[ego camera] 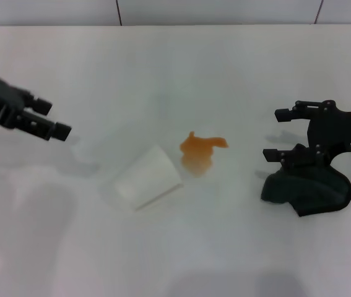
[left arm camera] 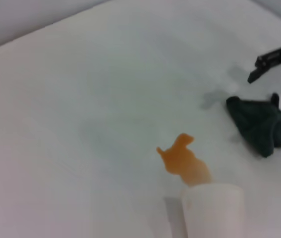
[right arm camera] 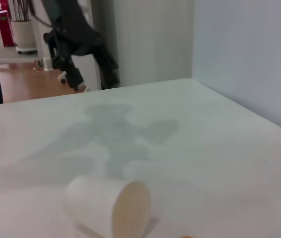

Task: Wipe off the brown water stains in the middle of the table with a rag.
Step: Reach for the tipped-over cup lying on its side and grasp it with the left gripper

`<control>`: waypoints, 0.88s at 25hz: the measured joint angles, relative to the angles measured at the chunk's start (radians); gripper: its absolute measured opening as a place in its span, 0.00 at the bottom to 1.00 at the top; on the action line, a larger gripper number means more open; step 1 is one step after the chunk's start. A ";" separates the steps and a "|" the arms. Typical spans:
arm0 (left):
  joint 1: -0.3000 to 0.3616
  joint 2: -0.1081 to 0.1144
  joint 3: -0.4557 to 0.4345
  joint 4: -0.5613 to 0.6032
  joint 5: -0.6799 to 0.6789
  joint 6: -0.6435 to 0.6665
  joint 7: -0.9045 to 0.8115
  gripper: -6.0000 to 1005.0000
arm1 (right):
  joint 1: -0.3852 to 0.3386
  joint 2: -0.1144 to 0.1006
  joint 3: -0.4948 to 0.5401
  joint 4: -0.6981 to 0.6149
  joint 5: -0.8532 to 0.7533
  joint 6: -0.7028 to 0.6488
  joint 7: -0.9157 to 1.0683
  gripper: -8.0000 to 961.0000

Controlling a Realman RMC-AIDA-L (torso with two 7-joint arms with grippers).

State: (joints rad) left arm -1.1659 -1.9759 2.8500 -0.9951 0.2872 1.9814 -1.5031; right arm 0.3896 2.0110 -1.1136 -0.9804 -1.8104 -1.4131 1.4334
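Nearest you in the head view lies a white paper cup point(ego camera: 147, 178) tipped on its side, its mouth toward the brown water stains point(ego camera: 201, 150). That orange-brown blotch sits near the middle of the table point(ego camera: 163, 74), touching the cup's rim on the robot's right side. You can see the same pairing from the left wrist, where the blotch point(left arm camera: 184, 161) runs right up to the cup point(left arm camera: 212, 210).

Well to the right of the stain, the rag point(ego camera: 305, 187) lies bunched on the tabletop, dark and lumpy. Your right gripper point(ego camera: 286, 135) stands directly over it with its jaws spread wide, the lower finger clear of the cloth; nothing is clamped between them. Your left gripper point(ego camera: 48, 120) hovers far out on the left, well apart from everything; its jaws stand open.

From the right wrist you see the plain white tabletop point(right arm camera: 219, 148) bounded by a pale wall, with wooden flooring point(right arm camera: 26, 82) beyond the far edge.
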 joint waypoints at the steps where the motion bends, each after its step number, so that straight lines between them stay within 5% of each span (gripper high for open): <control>1: -0.028 -0.002 0.000 -0.001 0.024 -0.008 0.004 0.85 | 0.000 0.000 0.000 0.000 0.002 0.000 0.000 0.91; 4: -0.099 -0.022 0.000 -0.002 0.089 -0.033 0.033 0.85 | 0.001 0.000 0.000 0.000 0.003 0.001 -0.001 0.91; 7: -0.151 -0.066 0.000 -0.004 0.139 -0.072 0.069 0.84 | 0.004 0.000 0.000 0.001 0.003 0.003 -0.001 0.91; 11: -0.176 -0.105 0.000 0.048 0.205 -0.128 0.082 0.84 | 0.010 0.000 0.000 0.007 0.003 0.005 -0.001 0.91; 22: -0.135 -0.105 -0.001 0.261 0.219 -0.266 -0.011 0.83 | 0.013 0.000 -0.002 0.009 0.003 0.027 -0.003 0.91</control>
State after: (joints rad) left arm -1.3006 -2.0806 2.8485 -0.7339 0.5062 1.7158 -1.5140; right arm 0.4024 2.0110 -1.1151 -0.9709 -1.8073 -1.3862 1.4308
